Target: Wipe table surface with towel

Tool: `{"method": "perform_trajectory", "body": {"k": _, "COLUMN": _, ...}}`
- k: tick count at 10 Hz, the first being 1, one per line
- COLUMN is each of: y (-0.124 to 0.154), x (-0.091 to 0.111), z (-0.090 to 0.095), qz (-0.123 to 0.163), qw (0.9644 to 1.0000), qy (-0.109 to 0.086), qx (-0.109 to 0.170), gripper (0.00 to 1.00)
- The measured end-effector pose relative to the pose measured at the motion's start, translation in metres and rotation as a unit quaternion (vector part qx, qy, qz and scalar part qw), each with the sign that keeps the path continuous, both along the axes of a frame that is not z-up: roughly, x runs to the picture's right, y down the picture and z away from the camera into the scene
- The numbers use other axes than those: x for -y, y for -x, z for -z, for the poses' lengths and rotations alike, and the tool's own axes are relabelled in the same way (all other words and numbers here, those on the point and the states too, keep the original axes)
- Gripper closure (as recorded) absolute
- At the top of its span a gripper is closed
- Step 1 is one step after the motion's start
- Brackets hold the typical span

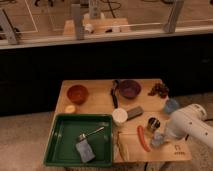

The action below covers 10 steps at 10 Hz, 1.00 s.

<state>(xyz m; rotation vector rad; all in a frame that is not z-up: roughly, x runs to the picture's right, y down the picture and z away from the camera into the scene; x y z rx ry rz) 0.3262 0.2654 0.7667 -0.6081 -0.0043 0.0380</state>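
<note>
A grey-blue folded cloth point(85, 151) that looks like the towel lies in the green tray point(60, 150) at the table's front left, beside a metal spoon point(93, 133). My white arm point(192, 124) reaches in from the right. The gripper point(157, 140) hangs low over the wooden table point(100, 102) near its front right corner, just right of a red chili-like thing point(143, 137) and below a metal can point(153, 123). It is far from the cloth.
On the table stand an orange bowl point(77, 93), a purple bowl point(129, 88), a black brush point(115, 94), a white cup point(119, 116), a grey block point(134, 113), a blue cup point(171, 106) and a dark bunch point(159, 89). A dark counter runs behind.
</note>
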Motion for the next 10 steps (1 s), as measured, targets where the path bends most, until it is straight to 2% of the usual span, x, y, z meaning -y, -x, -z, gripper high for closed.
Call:
{"method": "perform_trajectory", "body": {"k": 2, "y": 0.011, "x": -0.010, "z": 0.003, "qz": 0.013, "qw": 0.9999, "qy": 0.004, "qx": 0.010, "gripper": 0.96}}
{"method": "perform_trajectory", "body": {"k": 4, "y": 0.010, "x": -0.032, "z": 0.011, "qz": 0.027, "qw": 0.9995, "qy": 0.015, "qx": 0.011, "gripper": 0.96}}
{"method": "perform_trajectory", "body": {"k": 7, "y": -0.011, "x": -0.053, "z": 0.023, "qz": 0.036, "qw": 0.9990, "qy": 0.027, "qx": 0.000, "gripper": 0.96}}
{"method": "perform_trajectory", "body": {"k": 10, "y": -0.052, "x": -0.070, "z": 0.037, "qz": 0.044, "qw": 0.9977, "qy": 0.041, "qx": -0.031, "gripper": 0.96}}
